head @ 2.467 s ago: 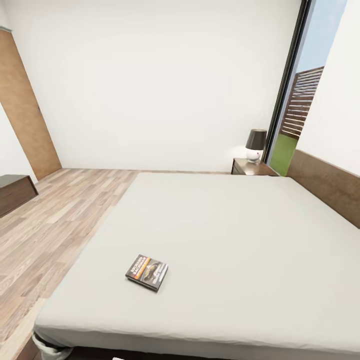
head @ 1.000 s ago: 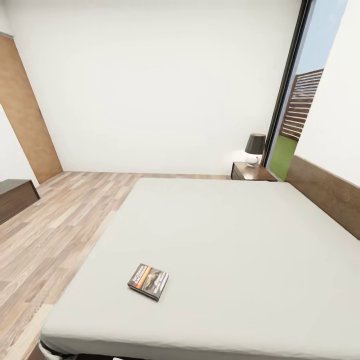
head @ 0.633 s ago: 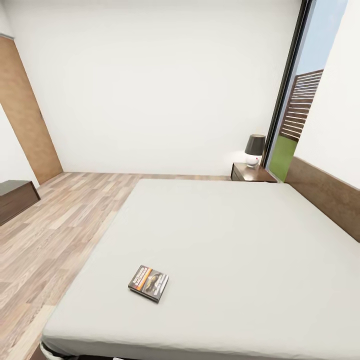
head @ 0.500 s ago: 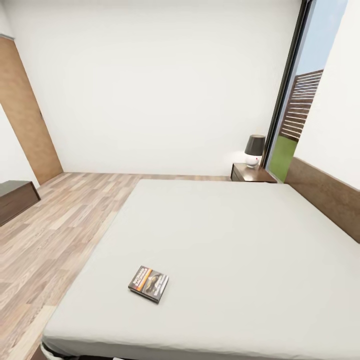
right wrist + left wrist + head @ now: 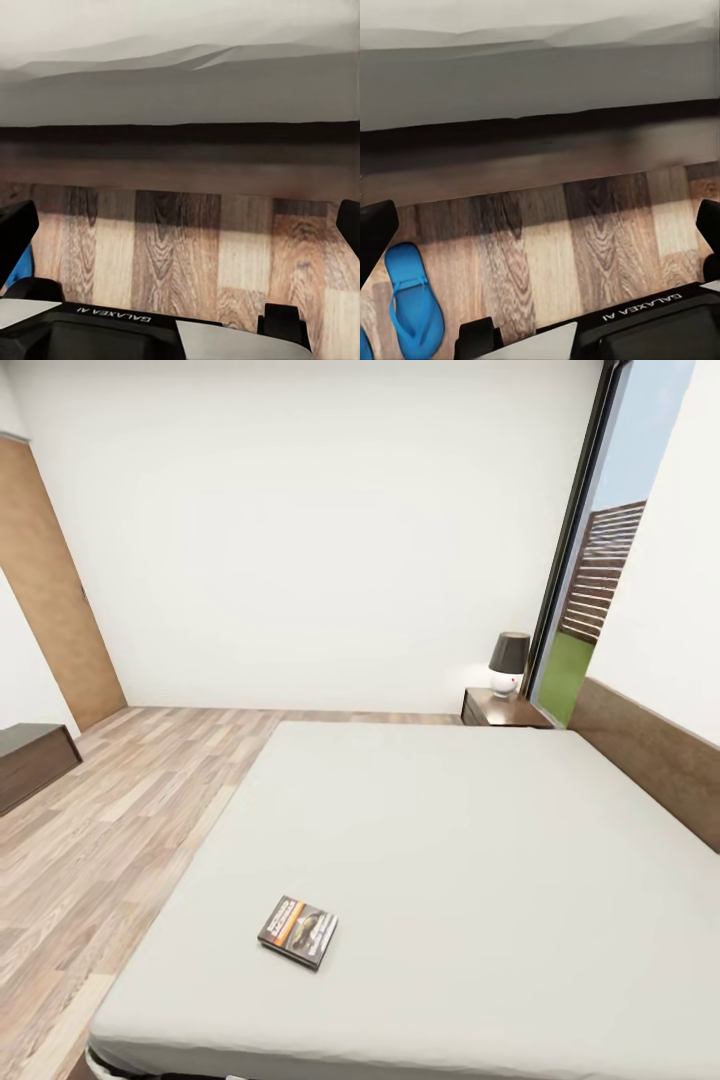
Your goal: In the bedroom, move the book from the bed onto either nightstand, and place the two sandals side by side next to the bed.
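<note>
The book (image 5: 298, 932), dark with an orange band, lies flat on the pale mattress of the bed (image 5: 470, 840), near its front left corner. A dark nightstand (image 5: 503, 709) stands at the bed's far corner beside the headboard. In the left wrist view one blue sandal (image 5: 414, 300) lies on the plank floor by the bed's dark frame, and a sliver of a second sandal (image 5: 363, 346) shows at the picture's corner. My left gripper (image 5: 541, 229) is open over the floor, empty. My right gripper (image 5: 181, 225) is open too, with a blue sandal edge (image 5: 25, 267) beside one finger.
A lamp (image 5: 509, 660) occupies the nightstand's top. A long low dark dresser (image 5: 30, 760) stands at the left wall, with a wooden door (image 5: 50, 600) behind it. A tall window (image 5: 590, 590) is at the right. Plank floor (image 5: 120, 810) runs along the bed's left side.
The whole head picture has shifted slightly, so the camera moved; the bed and book sit a little lower in it. The book itself has not moved on the mattress.
</note>
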You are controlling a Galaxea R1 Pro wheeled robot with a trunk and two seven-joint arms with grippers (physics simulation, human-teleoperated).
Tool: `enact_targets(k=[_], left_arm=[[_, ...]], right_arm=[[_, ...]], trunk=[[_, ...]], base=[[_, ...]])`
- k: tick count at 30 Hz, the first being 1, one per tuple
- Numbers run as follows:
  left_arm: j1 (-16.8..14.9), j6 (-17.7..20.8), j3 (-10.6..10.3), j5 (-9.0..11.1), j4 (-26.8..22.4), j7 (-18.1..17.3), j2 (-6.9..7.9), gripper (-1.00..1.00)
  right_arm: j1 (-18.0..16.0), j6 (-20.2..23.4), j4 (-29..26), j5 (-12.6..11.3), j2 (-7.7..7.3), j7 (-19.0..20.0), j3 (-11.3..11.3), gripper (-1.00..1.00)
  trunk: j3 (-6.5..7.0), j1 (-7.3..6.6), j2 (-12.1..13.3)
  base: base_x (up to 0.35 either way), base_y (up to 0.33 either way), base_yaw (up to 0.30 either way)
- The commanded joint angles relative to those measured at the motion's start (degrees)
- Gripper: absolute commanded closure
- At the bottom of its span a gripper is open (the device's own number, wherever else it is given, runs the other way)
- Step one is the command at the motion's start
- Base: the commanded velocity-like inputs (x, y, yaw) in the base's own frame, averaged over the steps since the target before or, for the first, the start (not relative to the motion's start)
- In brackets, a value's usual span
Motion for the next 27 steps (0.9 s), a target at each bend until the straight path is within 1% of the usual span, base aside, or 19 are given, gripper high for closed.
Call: enact_targets(k=[1, 27], left_arm=[[-0.05, -0.27, 0.24, -0.58, 0.04, -0.06, 0.01, -1.00], [-0.04, -0.25, 0.24, -0.58, 0.04, -0.08, 0.01, -1.00]], right_arm=[[-0.04, -0.21, 0.04, 0.55, -0.01, 0.17, -0.49, -1.00], [-0.04, -0.08, 0.16, 0.47, -0.03, -0.14, -0.54, -1.00]], trunk=[[0.13, -0.23, 0.38], [4.79, -5.94, 10.81]], base=[[0.000, 0.000, 0.000], [0.000, 0.000, 0.000]])
